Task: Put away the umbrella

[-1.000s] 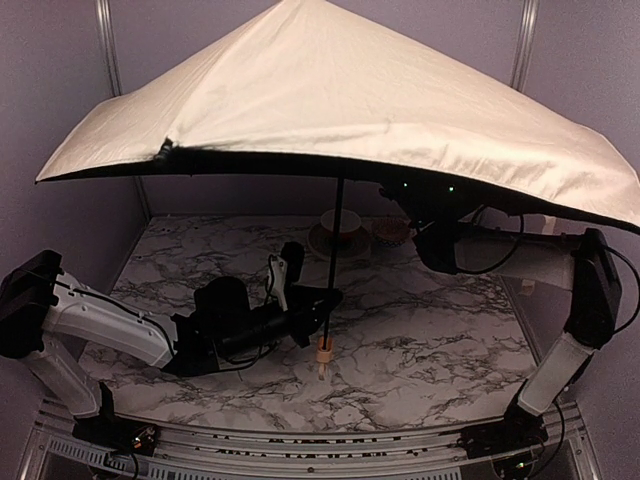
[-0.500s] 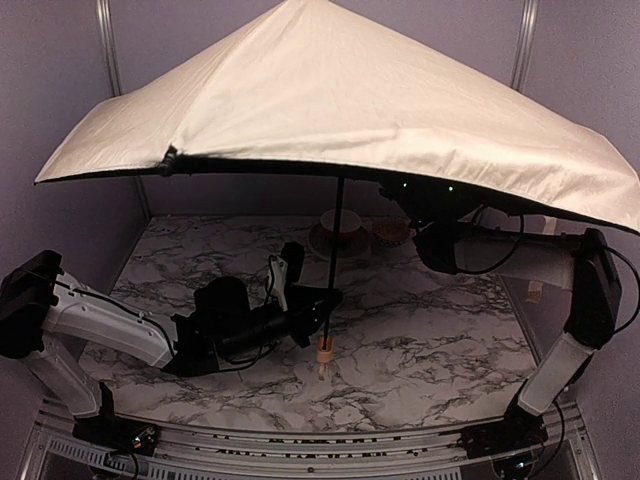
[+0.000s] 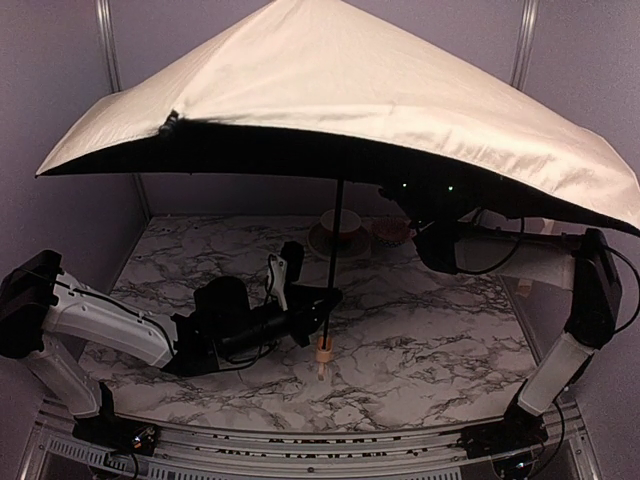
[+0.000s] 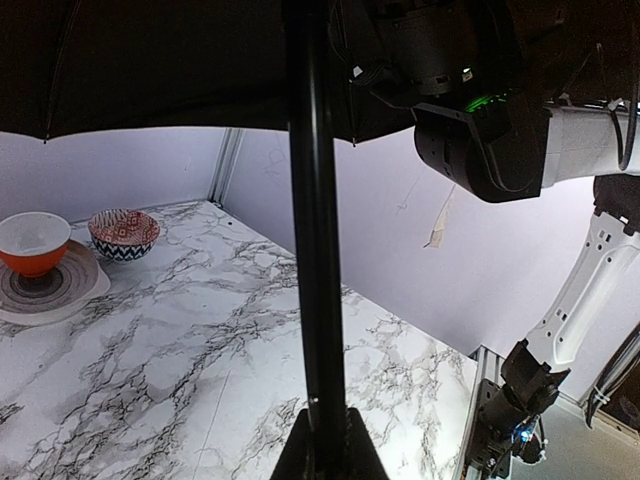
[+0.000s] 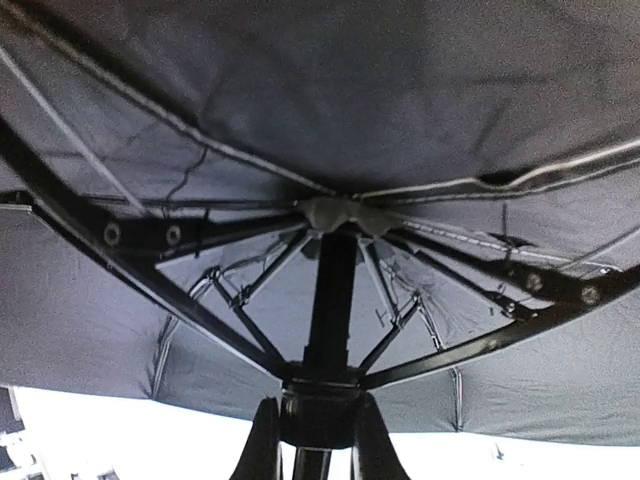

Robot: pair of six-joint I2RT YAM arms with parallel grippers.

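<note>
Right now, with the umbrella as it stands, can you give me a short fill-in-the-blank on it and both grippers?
1. The umbrella is fully ____.
2. The left gripper is shut on its ____, just above the wooden handle.
3. While the right gripper clasps the sliding collar under the canopy, the handle points ____.

Missing words: open; shaft; down.

umbrella (image 3: 340,90) | front-left canopy edge lifted | dark underside exposed

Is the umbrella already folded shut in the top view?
No, the umbrella stands wide open, its cream canopy fully spread, with the left hand gripping its upright shaft.
</note>
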